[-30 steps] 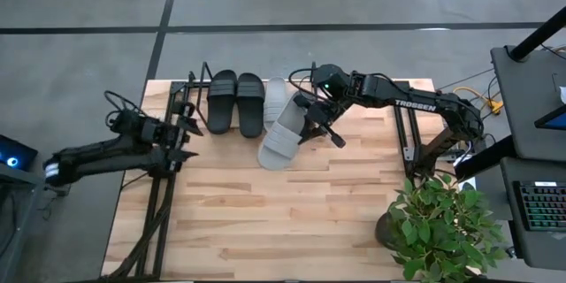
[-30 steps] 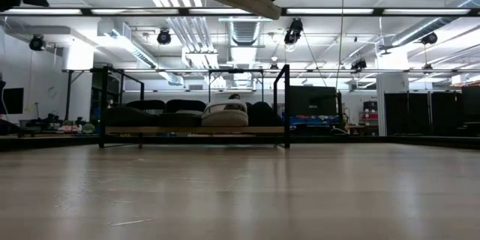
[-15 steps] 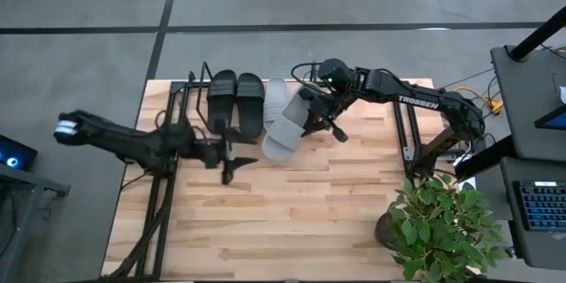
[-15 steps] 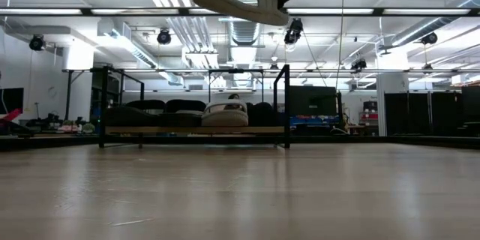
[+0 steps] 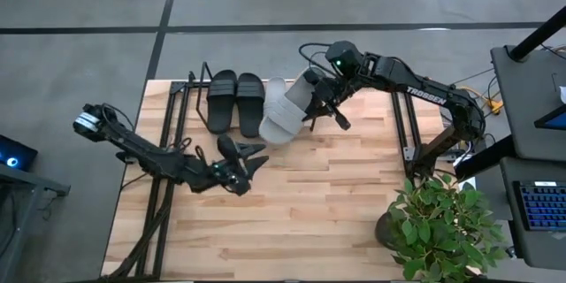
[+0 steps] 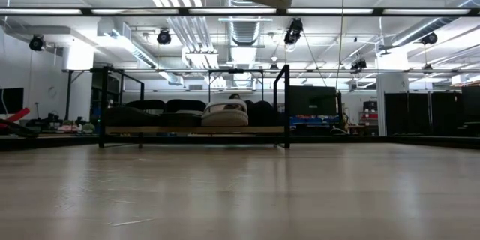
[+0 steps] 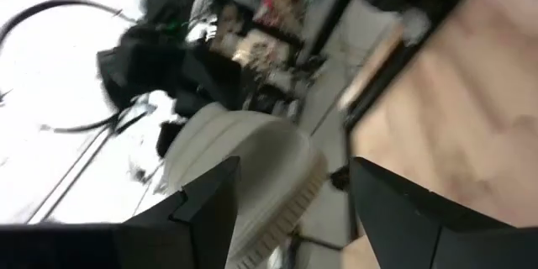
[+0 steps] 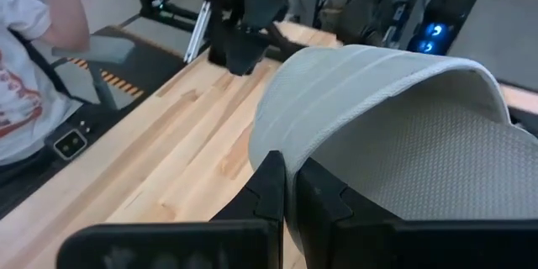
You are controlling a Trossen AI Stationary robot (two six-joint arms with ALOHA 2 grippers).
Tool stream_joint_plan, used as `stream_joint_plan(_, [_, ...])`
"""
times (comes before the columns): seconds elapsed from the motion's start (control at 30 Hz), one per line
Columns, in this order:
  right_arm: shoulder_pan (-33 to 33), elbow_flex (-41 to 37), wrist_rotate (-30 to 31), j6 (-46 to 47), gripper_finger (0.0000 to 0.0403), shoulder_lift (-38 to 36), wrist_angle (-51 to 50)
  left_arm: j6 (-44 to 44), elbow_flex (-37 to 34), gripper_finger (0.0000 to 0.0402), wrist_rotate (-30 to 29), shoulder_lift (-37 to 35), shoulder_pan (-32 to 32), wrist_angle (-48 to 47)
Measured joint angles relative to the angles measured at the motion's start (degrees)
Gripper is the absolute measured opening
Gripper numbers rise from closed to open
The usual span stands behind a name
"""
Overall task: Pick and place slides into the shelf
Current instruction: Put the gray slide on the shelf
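The shelf [image 5: 190, 97] stands at the table's far left and holds two black slides [image 5: 235, 102] and one light grey slide [image 6: 225, 112], each lying on the shelf's board. A second grey slide [image 5: 285, 113] hangs in the air over the shelf's right end, with my right gripper [image 5: 315, 110] shut on it. My left gripper [image 5: 246, 151] hovers open above the table's middle, just near of the shelf, with nothing between its fingers. In the left wrist view the held slide [image 7: 244, 164] shows ahead of those open fingers. My right gripper pinches the grey slide's wide strap at its side edge [image 8: 292, 161] between its two fingers. The fingers come from the table's right, slanting down. The slide is lifted clear of table and shelf, tilted, reaching away from the gripper toward the left.
Bare wooden tabletop [image 5: 292, 221] fills the near half. A potted plant [image 5: 438, 230] stands at the near right corner. Black arm stands rise at the left [image 5: 159, 212] and right [image 5: 411, 141] edges. A person [image 8: 29, 59] sits at the table's near side.
My left arm has swung from the table's left edge toward its middle, rolling its wrist, and has stayed open. My right gripper has carried the grey slide up and toward the far edge, over the shelf's right end.
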Motion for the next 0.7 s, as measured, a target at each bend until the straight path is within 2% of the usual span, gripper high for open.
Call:
stream_joint_plan(0.1, [-0.13, 1.77, 0.0, 1.26, 0.0009, 0.02, -0.01, 1.76, 1.13, 0.0209, -4.73, 1.41, -0.72, 1.02])
stream_joint_plan(0.27, [-0.13, 2.77, -0.04, 1.66, 0.0009, 0.05, 0.01, 2.95, 2.76, 0.0209, -5.41, 3.98, -0.74, 0.72])
stream_joint_plan(0.5, [-0.13, 2.73, 0.93, 1.68, 0.0009, 0.09, -1.37, 9.41, 6.0, 0.0209, -18.51, 9.99, -0.72, 1.43])
stream_joint_plan(0.7, [-0.15, 2.66, 1.04, 2.13, 0.0009, 0.09, -1.88, 16.27, 9.16, 0.0209, -19.25, 16.15, -0.7, 7.97])
